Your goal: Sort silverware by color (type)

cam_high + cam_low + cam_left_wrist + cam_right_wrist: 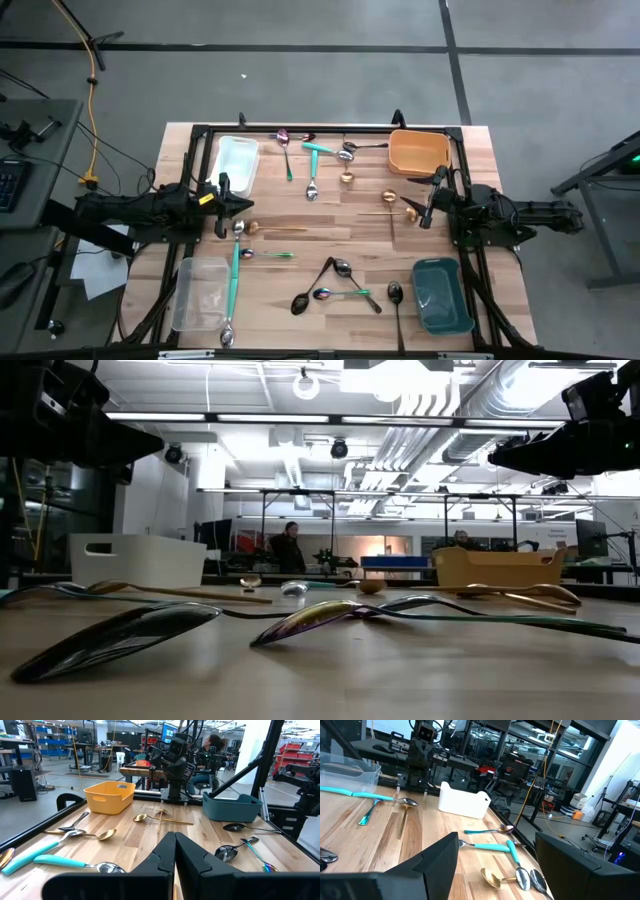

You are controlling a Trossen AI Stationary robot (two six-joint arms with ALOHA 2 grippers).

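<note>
silverware [320, 185] scattered across table [470, 180] between white bin [235, 160] and orange bin [418, 152]; left gripper [240, 204] clenched empty beside white bin, right gripper [428, 210] spread wide below orange bin; low and left wrist views show a person [288, 548] beyond table

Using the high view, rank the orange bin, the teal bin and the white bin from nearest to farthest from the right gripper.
Measured from the right gripper:
1. Orange bin, just beyond it at the table's far right corner.
2. Teal bin, at the near right corner, somewhat farther.
3. White bin, across the table on the far left.
</note>
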